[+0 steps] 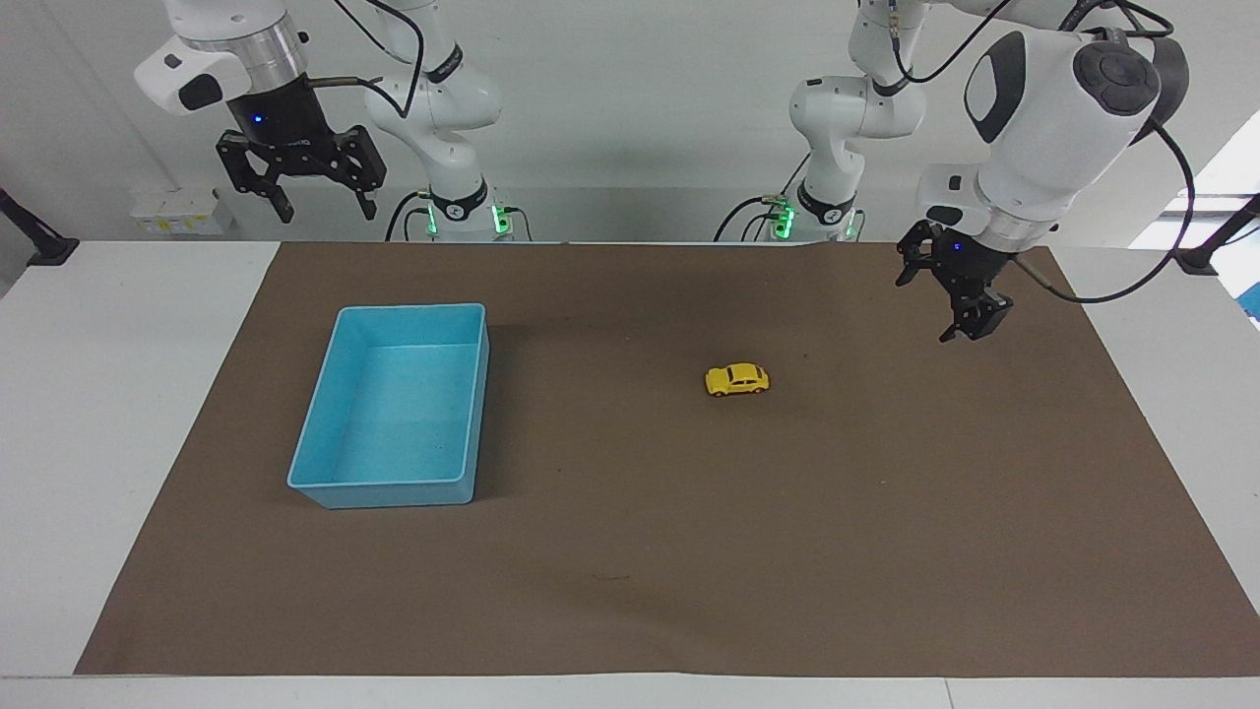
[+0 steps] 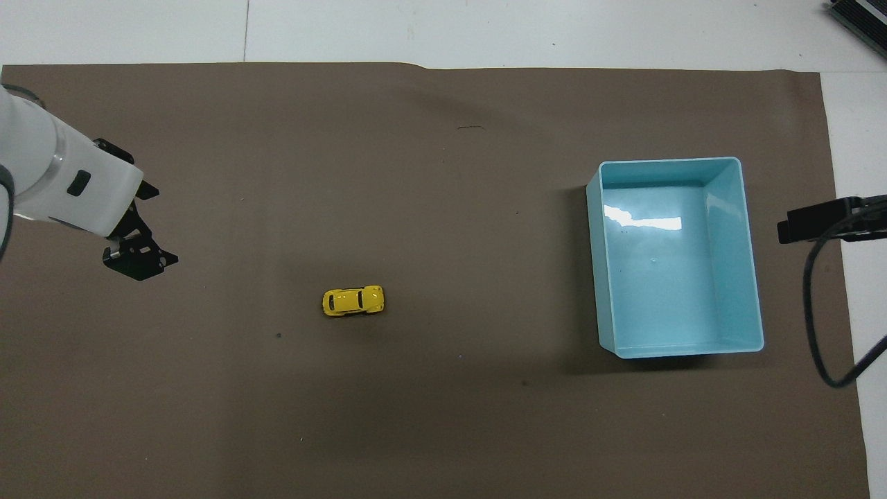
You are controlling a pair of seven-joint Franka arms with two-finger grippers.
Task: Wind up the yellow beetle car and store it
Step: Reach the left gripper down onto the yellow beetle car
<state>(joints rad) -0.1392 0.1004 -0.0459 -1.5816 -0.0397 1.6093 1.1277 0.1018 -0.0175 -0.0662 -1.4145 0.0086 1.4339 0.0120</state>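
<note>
The yellow beetle car (image 1: 736, 379) stands on its wheels on the brown mat, about mid-table toward the left arm's end; it also shows in the overhead view (image 2: 353, 301). My left gripper (image 1: 933, 309) is open and empty, raised over the mat beside the car, well apart from it, toward the left arm's end; it also shows in the overhead view (image 2: 161, 229). My right gripper (image 1: 315, 202) is open and empty, held high near the tray, and waits.
An empty light blue tray (image 1: 394, 492) sits on the mat toward the right arm's end, also in the overhead view (image 2: 593, 263). The brown mat (image 1: 689, 551) covers most of the white table. A black cable (image 2: 814, 312) hangs by the tray.
</note>
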